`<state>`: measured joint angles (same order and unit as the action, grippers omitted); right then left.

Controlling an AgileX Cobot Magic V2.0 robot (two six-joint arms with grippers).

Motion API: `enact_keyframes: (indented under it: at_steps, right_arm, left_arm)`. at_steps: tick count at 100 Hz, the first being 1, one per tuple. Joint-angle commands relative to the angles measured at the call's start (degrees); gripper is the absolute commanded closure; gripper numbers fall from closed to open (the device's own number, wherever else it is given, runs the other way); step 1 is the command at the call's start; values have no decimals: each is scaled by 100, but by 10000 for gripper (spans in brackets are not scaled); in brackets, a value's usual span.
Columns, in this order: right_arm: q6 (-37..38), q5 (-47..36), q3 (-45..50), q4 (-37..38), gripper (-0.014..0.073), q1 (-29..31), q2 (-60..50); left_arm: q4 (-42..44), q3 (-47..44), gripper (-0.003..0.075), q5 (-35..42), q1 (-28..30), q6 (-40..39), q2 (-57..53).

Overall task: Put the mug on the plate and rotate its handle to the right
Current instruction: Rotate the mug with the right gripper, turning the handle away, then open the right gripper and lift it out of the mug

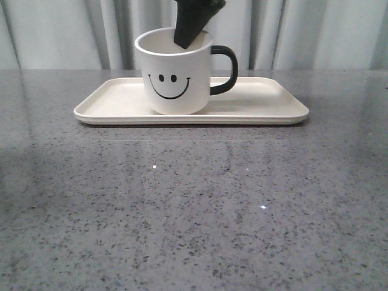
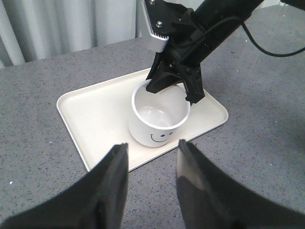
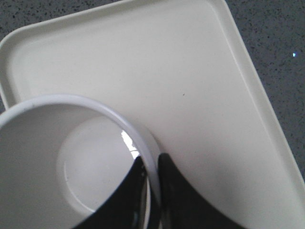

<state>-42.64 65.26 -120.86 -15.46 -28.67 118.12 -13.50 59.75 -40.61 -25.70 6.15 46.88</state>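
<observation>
A grey speckled stone-look table [image 1: 194, 206] fills the foreground, with pale pleated curtains [image 1: 339, 33] hanging behind it. On the table, toward the far side, lies the plate [image 1: 254, 109], a flat cream-white rectangular tray with rounded corners and a low rim, its long side running left to right.

The mug [image 1: 176, 76] leans toward the front camera on the plate, left of the plate's centre. It is white, with a black smiley face turned toward the front camera. The handle [image 1: 225, 70], a glossy black loop, points to the right in the front view.

The right gripper [image 3: 151, 191] reaches down from above onto the mug's rim. In the right wrist view one black finger lies inside the mug and the other outside, with the white wall pinched between them. The left wrist view shows the same arm [image 2: 224, 19] descending to the rim on the far side of the mug from that camera.

The left gripper [image 2: 151, 176] hovers above the table on the near side of the plate, apart from the mug and the plate. Its two dark fingers [image 2: 112, 186] are spread with a clear gap between them and hold nothing.
</observation>
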Motion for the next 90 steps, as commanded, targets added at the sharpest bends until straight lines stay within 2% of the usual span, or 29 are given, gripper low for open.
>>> enact_keyframes:
  at_steps: [1, 32, 63, 73, 77, 82, 90]
  right_arm:
    - [-55, -325, -206, -87, 473, 15, -336]
    - [-55, -674, -206, -82, 272, 15, -342]
    - [108, -947, -212, -70, 263, 15, -641]
    - [434, -825, -212, -78, 280, 15, -824]
    - [530, -740, -212, -78, 314, 15, -883]
    - [602, -627, -212, -78, 383, 15, -960]
    - [656, -391, -212, -111, 540, 15, -1051]
  left_arm:
    - [-115, 162, 480, 441, -16, -54, -22]
    - [-115, 162, 480, 441, -16, -54, -22]
    - [-115, 162, 480, 441, -16, -54, -22]
    - [-75, 139, 481, 490, -16, 1, -59]
    - [-44, 113, 481, 556, -16, 1, -85]
    - [-5, 19, 481, 684, -16, 1, -179]
    - [1, -179, 484, 897, -16, 1, -393]
